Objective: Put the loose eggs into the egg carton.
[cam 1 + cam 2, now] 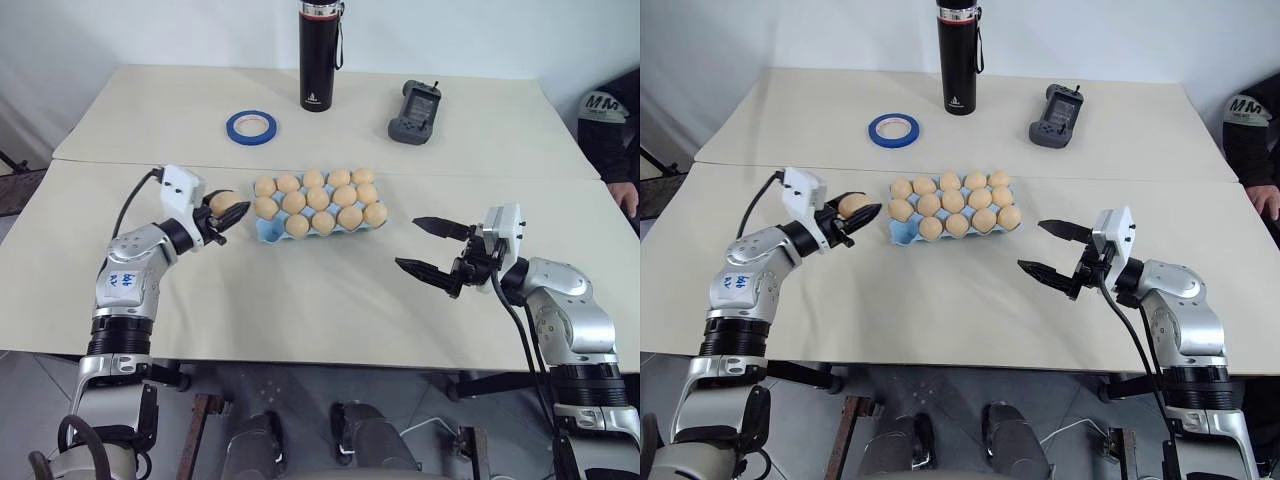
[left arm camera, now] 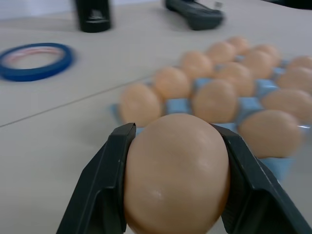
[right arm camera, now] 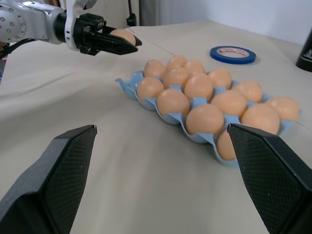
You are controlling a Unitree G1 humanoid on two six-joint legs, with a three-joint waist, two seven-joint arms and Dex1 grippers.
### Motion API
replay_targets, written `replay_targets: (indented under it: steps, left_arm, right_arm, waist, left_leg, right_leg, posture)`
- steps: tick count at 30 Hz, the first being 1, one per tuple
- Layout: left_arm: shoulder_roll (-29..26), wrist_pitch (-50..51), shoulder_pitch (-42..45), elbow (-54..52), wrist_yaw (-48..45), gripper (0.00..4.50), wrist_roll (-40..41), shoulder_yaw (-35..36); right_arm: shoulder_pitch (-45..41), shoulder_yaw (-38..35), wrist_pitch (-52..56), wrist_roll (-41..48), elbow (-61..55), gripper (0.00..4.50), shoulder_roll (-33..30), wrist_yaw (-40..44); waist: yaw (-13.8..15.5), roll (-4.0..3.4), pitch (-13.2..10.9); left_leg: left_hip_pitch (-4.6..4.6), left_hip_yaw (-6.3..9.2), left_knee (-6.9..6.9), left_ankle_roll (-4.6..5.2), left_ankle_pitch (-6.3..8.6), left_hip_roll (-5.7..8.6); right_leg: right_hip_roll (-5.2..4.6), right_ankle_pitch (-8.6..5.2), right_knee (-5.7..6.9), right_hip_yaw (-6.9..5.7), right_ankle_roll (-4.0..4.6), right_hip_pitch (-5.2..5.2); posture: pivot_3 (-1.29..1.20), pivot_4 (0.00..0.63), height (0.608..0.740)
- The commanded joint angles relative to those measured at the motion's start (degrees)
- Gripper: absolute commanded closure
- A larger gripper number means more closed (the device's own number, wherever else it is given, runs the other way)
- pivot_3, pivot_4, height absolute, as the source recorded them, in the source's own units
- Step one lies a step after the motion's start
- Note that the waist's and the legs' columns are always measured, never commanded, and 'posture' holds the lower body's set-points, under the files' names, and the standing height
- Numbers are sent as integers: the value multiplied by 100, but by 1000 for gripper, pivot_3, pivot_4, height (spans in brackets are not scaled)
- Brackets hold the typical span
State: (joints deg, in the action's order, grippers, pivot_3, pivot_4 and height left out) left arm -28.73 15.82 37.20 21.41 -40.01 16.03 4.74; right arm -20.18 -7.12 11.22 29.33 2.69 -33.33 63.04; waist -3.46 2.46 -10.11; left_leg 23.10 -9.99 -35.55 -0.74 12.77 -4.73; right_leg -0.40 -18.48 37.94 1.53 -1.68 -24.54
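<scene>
The light blue egg carton (image 1: 268, 232) lies mid-table, holding several pale orange-tan eggs (image 1: 319, 198); its near-left corner cup shows bare blue. My left gripper (image 1: 230, 215) hovers just left of the carton, level and pointing at it, shut on one loose egg (image 2: 176, 173) clamped between both black fingers (image 2: 100, 187). That held egg (image 3: 124, 35) also shows in the right wrist view, beyond the carton (image 3: 127, 85). My right gripper (image 1: 407, 242) is open and holds nothing, standing to the right of the carton and a little nearer to me.
At the back of the table stand a black bottle (image 1: 320, 55), a blue tape roll (image 1: 252, 127) and a grey handheld controller (image 1: 414, 112). A person's arm (image 1: 622, 190) shows at the right edge. A seam crosses the table behind the carton.
</scene>
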Motion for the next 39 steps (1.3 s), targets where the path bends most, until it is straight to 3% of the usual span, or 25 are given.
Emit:
replay_targets:
  steps: [1,11,19,27,39]
  left_arm:
    - [36,-224,337,262,-277,2625,-150,-183]
    - [247,-649,709,904,-595,2625,-270,-297]
    - [327,-846,834,1188,-663,22,-336,-255]
    - [-7,-446,632,467,-747,22,239,366]
    - [-885,-4,-1385,-1251,-1363,22,630,843]
  right_arm:
    - [133,-204,-95,66,-337,0,-36,-128]
    - [415,-270,-73,116,-605,0,-40,-331]
    - [401,-284,-76,124,-589,0,-59,-360]
    - [288,-270,-81,127,-520,0,-107,-289]
    - [-658,260,-396,-190,487,0,29,486]
  waist:
    - [17,0,0]
    - [27,0,0]
    - [25,0,0]
    - [10,0,-1]
    - [-2,-1,-1]
  left_leg:
    - [0,2,-2,0,0,0]
    - [3,0,-13,8,3,1]
    - [5,1,-16,11,4,1]
    - [6,1,-17,11,4,-1]
    - [2,0,-23,13,4,-2]
  right_leg:
    - [0,0,2,-1,0,1]
    - [-4,2,2,4,-4,2]
    - [-3,2,2,4,-4,1]
    - [-2,2,5,3,-4,1]
    - [-7,1,10,3,-4,3]
  posture:
    - [0,150,740]
    - [0,150,740]
    - [0,150,740]
    - [0,150,740]
    - [0,150,740]
